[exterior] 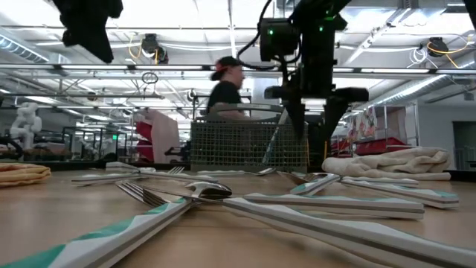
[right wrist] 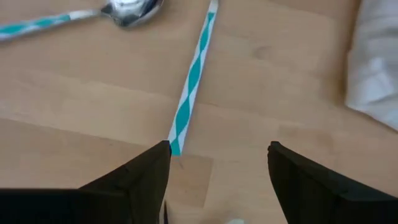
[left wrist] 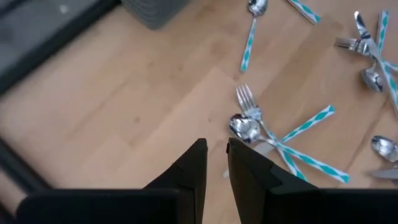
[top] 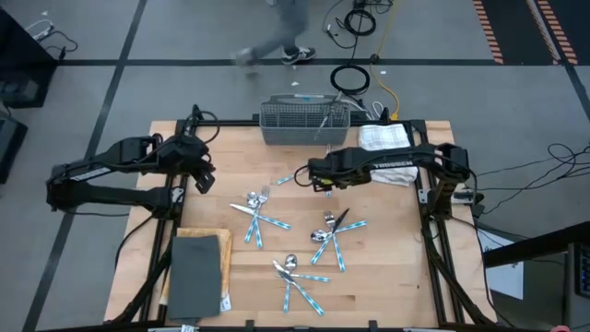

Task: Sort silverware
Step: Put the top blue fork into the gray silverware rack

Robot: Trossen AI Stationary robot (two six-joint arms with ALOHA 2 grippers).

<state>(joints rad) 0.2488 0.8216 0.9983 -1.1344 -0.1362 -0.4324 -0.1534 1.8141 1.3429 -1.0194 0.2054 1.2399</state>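
The right gripper (top: 318,182) is hovering over the wooden tabletop (top: 387,267) in front of the grey wire-mesh basket (top: 304,123), its jaws standing wide apart and grasping nothing; a teal-and-white striped handle (right wrist: 189,87) is lying just beside one finger. The left gripper (left wrist: 216,163) is hanging at the tabletop's left side, jaws nearly closed and empty. The silverware with shiny metal heads and light blue patterned handles (top: 258,217) is lying scattered in loose clusters across the tabletop's middle. A white folded towel (top: 385,138) is sitting beside the basket.
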